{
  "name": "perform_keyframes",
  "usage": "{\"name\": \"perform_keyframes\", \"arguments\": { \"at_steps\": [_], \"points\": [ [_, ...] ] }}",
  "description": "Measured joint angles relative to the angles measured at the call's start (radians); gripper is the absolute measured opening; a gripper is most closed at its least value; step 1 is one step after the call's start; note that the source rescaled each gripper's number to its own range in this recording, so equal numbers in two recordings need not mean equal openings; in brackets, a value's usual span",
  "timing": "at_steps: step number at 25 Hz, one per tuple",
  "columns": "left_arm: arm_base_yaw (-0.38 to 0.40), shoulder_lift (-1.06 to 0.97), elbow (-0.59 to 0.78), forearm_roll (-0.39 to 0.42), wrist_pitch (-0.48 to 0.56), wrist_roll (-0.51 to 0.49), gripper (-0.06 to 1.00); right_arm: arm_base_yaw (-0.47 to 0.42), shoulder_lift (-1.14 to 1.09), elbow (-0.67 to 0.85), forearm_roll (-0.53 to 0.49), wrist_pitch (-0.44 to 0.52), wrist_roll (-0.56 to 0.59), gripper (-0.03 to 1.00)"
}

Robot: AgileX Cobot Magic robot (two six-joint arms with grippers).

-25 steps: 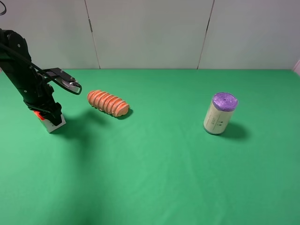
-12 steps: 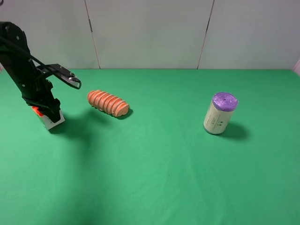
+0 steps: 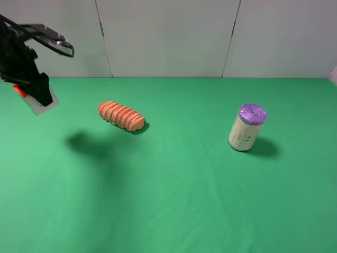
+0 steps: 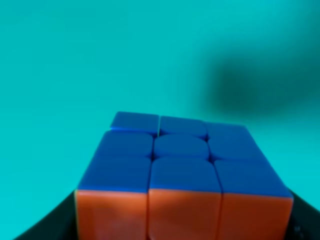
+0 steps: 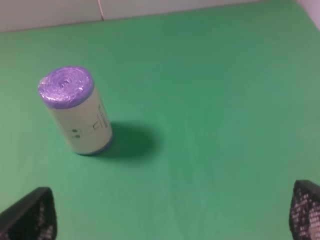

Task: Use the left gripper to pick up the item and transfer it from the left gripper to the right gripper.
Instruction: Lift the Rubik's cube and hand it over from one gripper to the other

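My left gripper (image 3: 38,95) is shut on the puzzle cube (image 3: 42,104) and holds it well above the green table at the far left. The high view shows the cube's white face and a red edge. In the left wrist view the cube (image 4: 182,170) fills the lower frame between the black jaws, its faces there showing blue and orange. My right gripper (image 5: 168,215) is open and empty, with its fingertips (image 5: 30,215) at the lower corners of the right wrist view. It is outside the high view.
A ridged orange bread loaf (image 3: 121,116) lies left of centre on the green table (image 3: 174,190). A purple-topped beige canister (image 3: 247,127) stands at the right and also shows in the right wrist view (image 5: 76,110). A white wall runs behind.
My left gripper has risen from the table with the cube in it and moved up and to the left. The loaf and canister have not moved.
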State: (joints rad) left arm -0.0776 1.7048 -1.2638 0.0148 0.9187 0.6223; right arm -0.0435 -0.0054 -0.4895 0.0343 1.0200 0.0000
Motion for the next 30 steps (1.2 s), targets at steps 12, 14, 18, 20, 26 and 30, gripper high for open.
{"name": "perform_keyframes", "arguments": {
  "at_steps": [12, 14, 18, 20, 26, 30],
  "points": [
    [-0.04, -0.171, 0.0, -0.141, 0.051, -0.005, 0.0, 0.0, 0.0, 0.0, 0.0, 0.0, 0.0, 1.0],
    [-0.086, -0.172, 0.0, -0.146, 0.058, -0.03, 0.0, 0.0, 0.0, 0.0, 0.0, 0.0, 0.0, 1.0],
    [-0.183, -0.172, 0.0, -0.151, 0.058, -0.106, 0.0, 0.0, 0.0, 0.0, 0.0, 0.0, 0.0, 1.0],
    [-0.226, -0.172, 0.0, -0.154, 0.058, -0.135, 0.0, 0.0, 0.0, 0.0, 0.0, 0.0, 0.0, 1.0],
    [-0.289, -0.172, 0.0, -0.277, 0.026, -0.185, 0.0, 0.0, 0.0, 0.0, 0.0, 0.0, 0.0, 1.0],
    [-0.291, -0.172, 0.0, -0.396, -0.003, -0.187, 0.0, 0.0, 0.0, 0.0, 0.0, 0.0, 0.0, 1.0]
  ]
}}
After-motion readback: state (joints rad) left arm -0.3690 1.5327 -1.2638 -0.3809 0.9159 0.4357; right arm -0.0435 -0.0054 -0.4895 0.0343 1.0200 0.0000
